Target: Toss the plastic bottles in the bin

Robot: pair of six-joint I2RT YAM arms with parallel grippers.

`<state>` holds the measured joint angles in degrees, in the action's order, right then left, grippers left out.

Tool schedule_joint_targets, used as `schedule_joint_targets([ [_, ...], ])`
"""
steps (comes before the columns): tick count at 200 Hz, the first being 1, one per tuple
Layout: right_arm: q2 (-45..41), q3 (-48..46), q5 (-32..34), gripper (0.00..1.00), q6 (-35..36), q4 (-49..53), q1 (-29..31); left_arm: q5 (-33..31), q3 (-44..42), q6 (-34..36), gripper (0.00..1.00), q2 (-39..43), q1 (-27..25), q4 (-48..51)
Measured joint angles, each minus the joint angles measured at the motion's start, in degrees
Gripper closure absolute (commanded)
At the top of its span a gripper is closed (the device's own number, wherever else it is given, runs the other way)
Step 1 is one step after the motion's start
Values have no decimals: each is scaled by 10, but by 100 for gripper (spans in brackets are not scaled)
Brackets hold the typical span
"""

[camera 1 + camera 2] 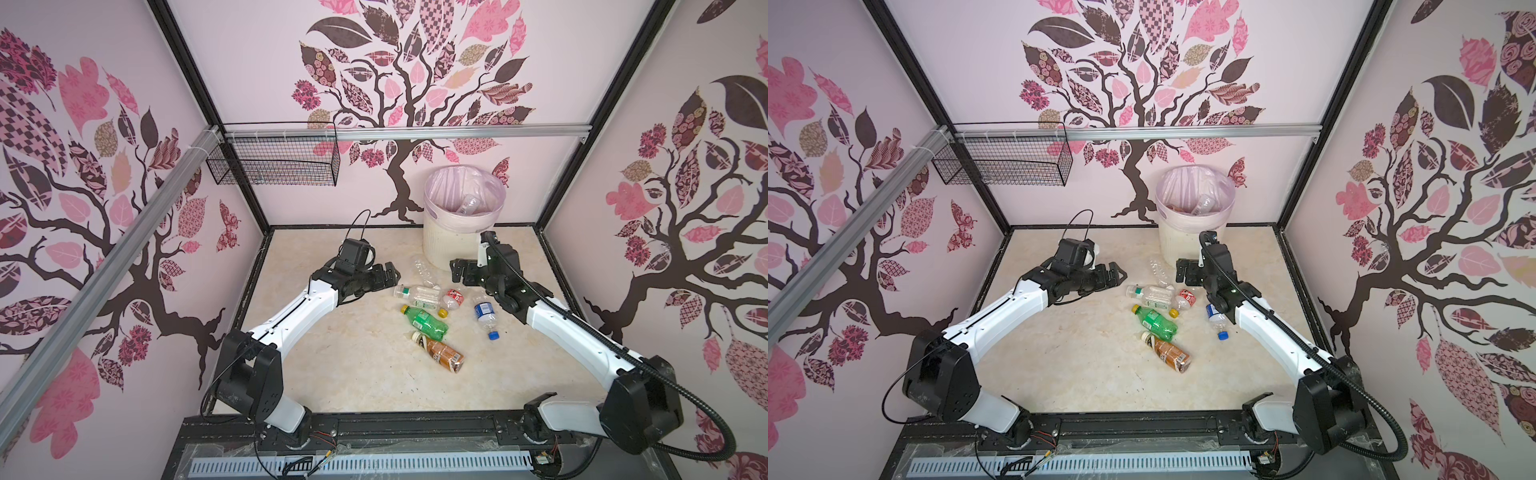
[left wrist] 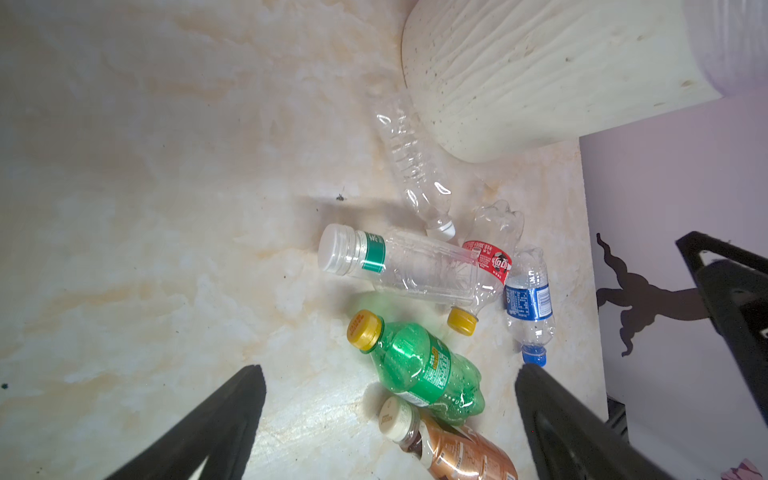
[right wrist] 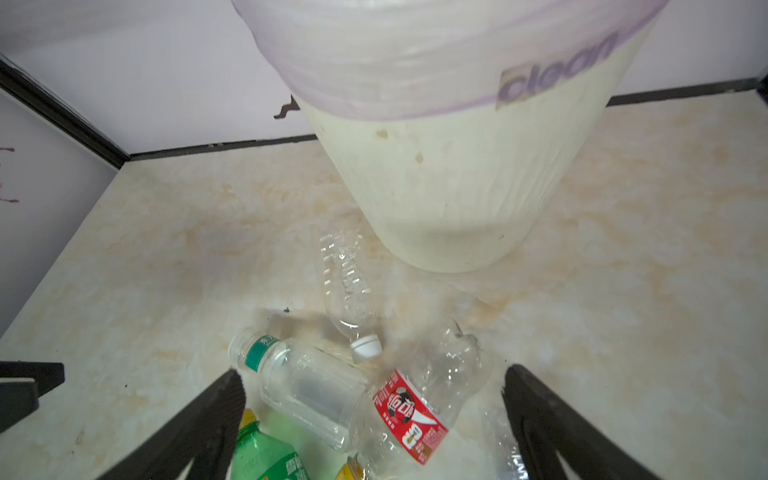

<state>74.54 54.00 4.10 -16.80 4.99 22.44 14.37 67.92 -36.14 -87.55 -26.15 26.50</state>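
Several plastic bottles lie in a cluster on the table: a clear ribbed one, a clear one with a green band, a red-labelled one, a blue-labelled one, a green one and a brown one. Behind them stands the cream bin with its pale pink bag, and clear bottles lie inside. My left gripper hovers open just left of the cluster. My right gripper is open above the red-labelled bottle, close to the bin's wall.
A black wire basket hangs from the rail at the back left. Patterned walls close the table on three sides. The bin stands against the back wall, right of centre.
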Motion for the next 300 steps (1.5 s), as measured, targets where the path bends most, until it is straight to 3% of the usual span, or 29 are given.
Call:
schedule_joint_targets([
  [44, 0, -56, -24, 0, -19, 1, 18, 17, -41, -21, 2, 9, 8, -3],
  [157, 5, -87, -28, 0, -17, 7, 114, 44, -59, -44, 2, 12, 26, -8],
  [300, 124, -56, -5, 7, 31, 56, 193, 59, -68, -45, 2, 23, 51, -9],
])
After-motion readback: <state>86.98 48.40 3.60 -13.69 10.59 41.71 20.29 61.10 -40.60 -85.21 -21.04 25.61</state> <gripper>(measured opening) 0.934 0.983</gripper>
